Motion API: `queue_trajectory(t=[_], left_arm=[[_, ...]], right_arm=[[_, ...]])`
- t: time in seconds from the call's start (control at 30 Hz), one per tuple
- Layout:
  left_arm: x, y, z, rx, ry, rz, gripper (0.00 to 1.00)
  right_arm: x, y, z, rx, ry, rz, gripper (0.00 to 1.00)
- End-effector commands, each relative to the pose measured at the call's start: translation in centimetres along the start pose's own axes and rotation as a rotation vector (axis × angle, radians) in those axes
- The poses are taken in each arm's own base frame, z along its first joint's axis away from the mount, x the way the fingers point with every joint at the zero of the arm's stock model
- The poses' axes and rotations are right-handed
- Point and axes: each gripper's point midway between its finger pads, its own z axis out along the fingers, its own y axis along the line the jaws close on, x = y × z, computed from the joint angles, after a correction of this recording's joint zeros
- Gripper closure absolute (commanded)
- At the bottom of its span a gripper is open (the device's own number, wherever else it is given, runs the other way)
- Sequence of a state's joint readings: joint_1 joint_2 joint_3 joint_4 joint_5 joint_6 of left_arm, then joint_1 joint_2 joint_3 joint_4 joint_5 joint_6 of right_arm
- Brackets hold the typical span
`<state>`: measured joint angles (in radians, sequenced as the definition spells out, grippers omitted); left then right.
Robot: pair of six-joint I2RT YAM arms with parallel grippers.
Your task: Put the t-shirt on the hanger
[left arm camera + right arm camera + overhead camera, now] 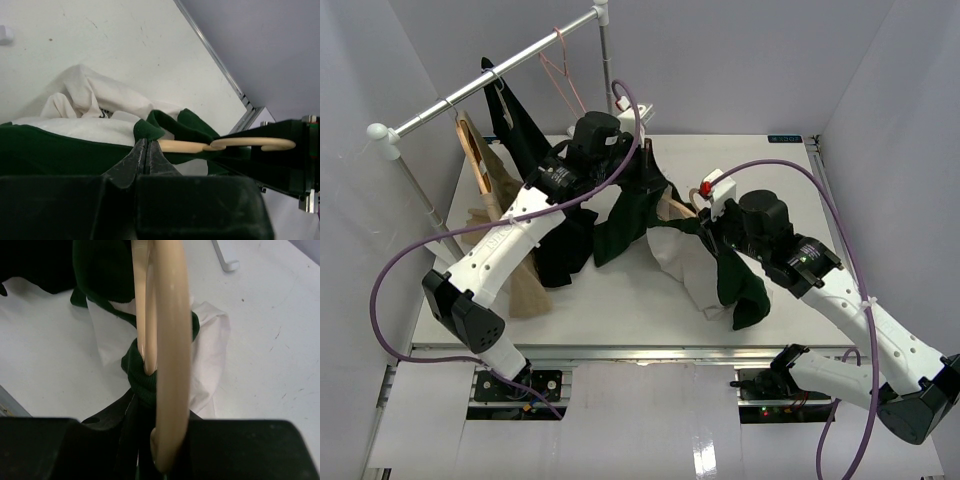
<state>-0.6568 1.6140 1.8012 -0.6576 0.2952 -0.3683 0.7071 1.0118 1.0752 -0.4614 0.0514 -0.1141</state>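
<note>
The t-shirt (692,262), dark green with a cream-white panel, hangs bunched between my two grippers above the table. The wooden hanger (677,208) pokes out of its neck opening. My left gripper (648,178) is shut on the green collar (148,128), with the hanger's arm (184,146) just right of the jaws. My right gripper (708,226) is shut on the opposite side of the collar (142,376), and the hanger's curved arms (170,340) run right alongside its jaws. The white panel (95,95) droops onto the table. The hanger's hook shows by my right gripper.
A clothes rail (490,72) stands at the back left with a pink wire hanger (560,70), another wooden hanger (470,145), a black garment (555,250) and a tan garment (525,285). The rail's foot (225,260) lies on the white table (770,170).
</note>
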Motion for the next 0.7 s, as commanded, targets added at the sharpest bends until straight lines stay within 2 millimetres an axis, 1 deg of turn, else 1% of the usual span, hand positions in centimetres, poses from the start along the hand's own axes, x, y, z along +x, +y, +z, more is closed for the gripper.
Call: queue_trajectory(t=[0.0,0.03,0.13,0.17,0.23,0.27,0.33,0.37,0.43,0.5,0.6,0.67], left_arm=[[-0.7,-3.0,-3.8,0.074,-0.051,0.115,0.76],[-0.7,-3.2,-4.4,0.085,-0.056,0.139,0.62],[-0.9,-2.2,-6.3,0.020,-0.101,0.211,0.47],[-0.9,-1.7,-6.7,-0.007,-0.107,0.248,0.45],[-0.6,-0.8,-7.6,-0.057,-0.113,0.294,0.43],[-0.8,-0.5,-8.4,-0.074,-0.125,0.341,0.42],[-0.2,-0.2,-9.3,-0.081,-0.123,0.427,0.43],[0.2,0.3,-9.5,-0.097,-0.115,0.453,0.43],[0.2,1.5,-10.9,-0.172,-0.133,0.500,0.43],[0.8,2.9,-11.3,-0.230,-0.113,0.535,0.45],[2.1,3.8,-11.4,-0.242,-0.066,0.588,0.46],[4.3,5.0,-10.6,-0.242,0.011,0.625,0.47]], right_arm=[[-5.2,0.2,-0.7,-0.027,-0.215,-0.025,0.92],[-5.3,0.5,-0.9,-0.045,-0.228,-0.032,0.92],[-5.5,0.9,-1.7,-0.066,-0.263,-0.053,0.92],[-5.5,1.1,-1.9,-0.075,-0.267,-0.054,0.92],[-5.5,1.6,-2.4,-0.100,-0.280,-0.058,0.92],[-5.3,2.0,-2.6,-0.124,-0.285,-0.061,0.92],[-4.9,2.6,-2.9,-0.153,-0.289,-0.057,0.92],[-4.5,3.1,-3.2,-0.175,-0.289,-0.055,0.92],[-3.8,3.6,-3.6,-0.200,-0.290,-0.051,0.92],[-3.4,3.6,-4.0,-0.195,-0.297,-0.045,0.92],[-3.3,3.5,-4.6,-0.187,-0.300,-0.038,0.92],[-3.5,3.7,-5.0,-0.198,-0.305,-0.029,0.92]])
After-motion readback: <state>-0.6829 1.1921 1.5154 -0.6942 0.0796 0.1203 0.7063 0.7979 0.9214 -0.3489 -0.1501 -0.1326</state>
